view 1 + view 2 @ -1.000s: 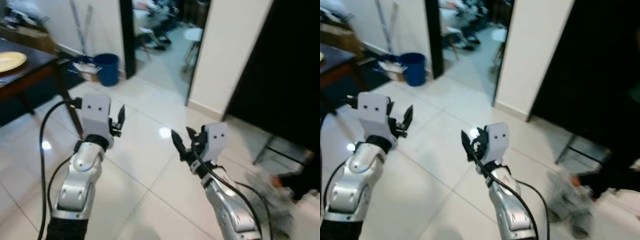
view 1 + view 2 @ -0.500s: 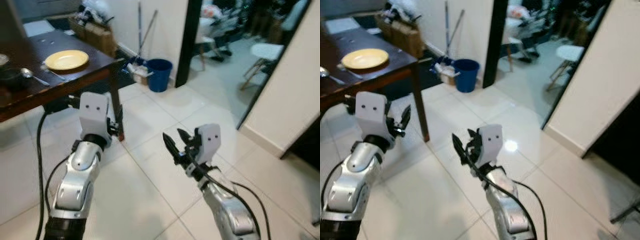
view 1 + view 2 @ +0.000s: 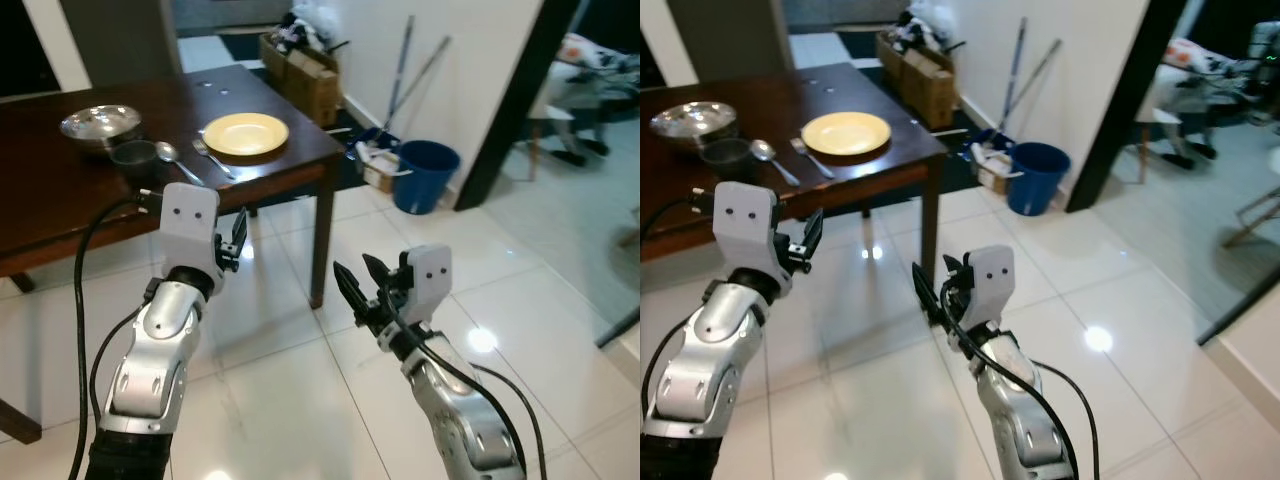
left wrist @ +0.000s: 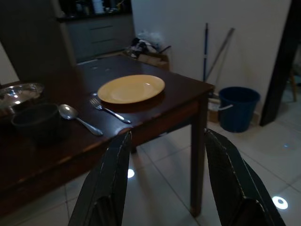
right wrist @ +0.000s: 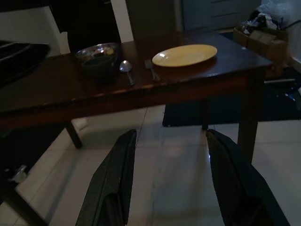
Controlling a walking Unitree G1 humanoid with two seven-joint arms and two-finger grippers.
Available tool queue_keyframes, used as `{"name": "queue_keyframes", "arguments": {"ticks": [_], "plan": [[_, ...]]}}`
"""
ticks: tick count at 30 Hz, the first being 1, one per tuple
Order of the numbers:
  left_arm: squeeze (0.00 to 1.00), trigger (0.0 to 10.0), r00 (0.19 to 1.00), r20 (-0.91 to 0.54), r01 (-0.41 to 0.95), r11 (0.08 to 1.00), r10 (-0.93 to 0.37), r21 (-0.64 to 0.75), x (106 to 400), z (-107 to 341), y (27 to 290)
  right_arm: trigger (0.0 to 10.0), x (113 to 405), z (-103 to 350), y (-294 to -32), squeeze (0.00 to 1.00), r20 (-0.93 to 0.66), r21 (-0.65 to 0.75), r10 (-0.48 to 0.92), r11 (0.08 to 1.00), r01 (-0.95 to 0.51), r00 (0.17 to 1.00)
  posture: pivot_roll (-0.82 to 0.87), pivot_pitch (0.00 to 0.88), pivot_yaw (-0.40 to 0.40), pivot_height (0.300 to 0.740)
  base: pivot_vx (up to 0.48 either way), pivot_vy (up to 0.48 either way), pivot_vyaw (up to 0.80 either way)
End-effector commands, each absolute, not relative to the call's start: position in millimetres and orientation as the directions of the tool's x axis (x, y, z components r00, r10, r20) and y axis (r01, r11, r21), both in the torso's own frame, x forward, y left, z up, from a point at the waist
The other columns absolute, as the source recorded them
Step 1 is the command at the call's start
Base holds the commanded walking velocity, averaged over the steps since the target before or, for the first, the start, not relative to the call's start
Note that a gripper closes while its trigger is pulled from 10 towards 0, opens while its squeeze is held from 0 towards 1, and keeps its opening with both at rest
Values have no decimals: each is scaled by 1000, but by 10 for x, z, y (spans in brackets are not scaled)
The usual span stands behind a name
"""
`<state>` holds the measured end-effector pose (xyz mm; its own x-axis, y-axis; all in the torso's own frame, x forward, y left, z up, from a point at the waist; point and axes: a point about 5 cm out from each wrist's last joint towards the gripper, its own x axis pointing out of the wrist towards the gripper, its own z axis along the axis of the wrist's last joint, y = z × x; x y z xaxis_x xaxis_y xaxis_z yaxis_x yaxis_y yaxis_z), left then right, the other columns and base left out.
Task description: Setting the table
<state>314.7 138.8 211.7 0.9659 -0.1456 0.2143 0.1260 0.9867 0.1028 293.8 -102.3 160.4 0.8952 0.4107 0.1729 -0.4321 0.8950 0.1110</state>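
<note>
A dark wooden table (image 3: 60,200) stands ahead on the left. On it lie a yellow plate (image 3: 245,133), a fork (image 3: 212,160), a spoon (image 3: 176,160), a dark cup (image 3: 133,158) and a metal bowl (image 3: 99,122). My left gripper (image 3: 232,238) is open and empty, held up in front of the table's near corner. My right gripper (image 3: 360,287) is open and empty too, over the floor to the right of the table leg (image 3: 320,240). The plate (image 4: 131,88) shows beyond the left fingers (image 4: 106,188), and the plate (image 5: 185,54) lies past the right fingers (image 5: 113,188).
A blue bucket (image 3: 425,176) with mop handles (image 3: 410,70) leans by the wall to the right of the table. Cardboard boxes (image 3: 300,70) sit behind the table. A dark doorway post (image 3: 510,90) opens onto another room. The glossy white tile floor (image 3: 300,400) lies below.
The camera has turned left: the table, first seen at the left edge, is now before me with its bowl and cup in view. Both grippers have turned with the camera, open.
</note>
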Motion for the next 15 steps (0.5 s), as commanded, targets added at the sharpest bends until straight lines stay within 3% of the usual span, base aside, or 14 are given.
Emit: {"name": "queue_keyframes", "arguments": {"ticks": [1, 15], "plan": [[0, 10000, 965, 204, 142, 983, -163, 114, 3149, 2091, 1349, 10000, 2926, 1573, -1045, 0, 159, 122, 410, 894, -430, 898, 8, 0, 56, 740, 480, 0, 781], [0, 10000, 958, 218, 154, 976, -185, 152, 3141, 2111, 1324, 10000, 2810, 1613, -959, 0, 141, 71, 564, 814, -577, 813, 2, 0, 67, 740, 480, 0, 776]]}}
